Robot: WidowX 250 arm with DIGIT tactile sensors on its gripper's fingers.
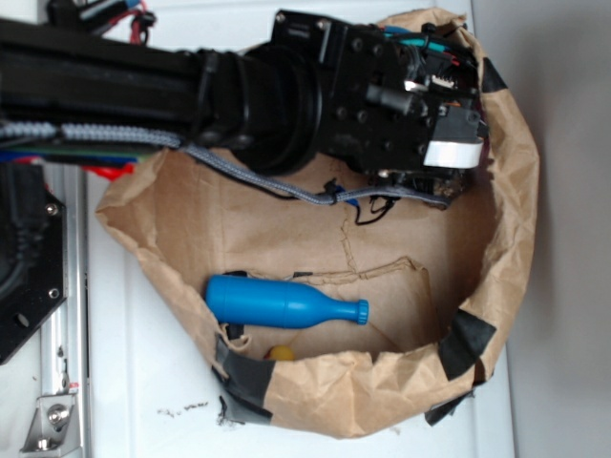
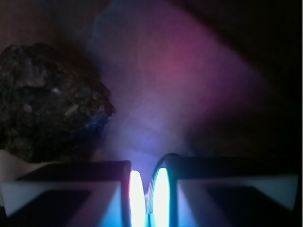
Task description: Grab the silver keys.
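Note:
In the wrist view my gripper (image 2: 148,172) is nearly shut, its two pads glowing bright. A thin ridged metal sliver, an edge of the silver keys (image 2: 149,196), is pinched between them. A thin dark wire arcs over the top of the right finger (image 2: 213,175). The rest of the bunch is hidden. In the exterior view the gripper (image 1: 431,177) hangs at the back right of a brown paper bag (image 1: 520,191), and the keys do not show there.
A lumpy dark-brown rock (image 2: 52,101) sits close in front of the fingers. A blue plastic bottle (image 1: 282,303) lies on its side on the bag floor, with a small yellow thing (image 1: 280,352) at the front wall. The bag's walls stand all around.

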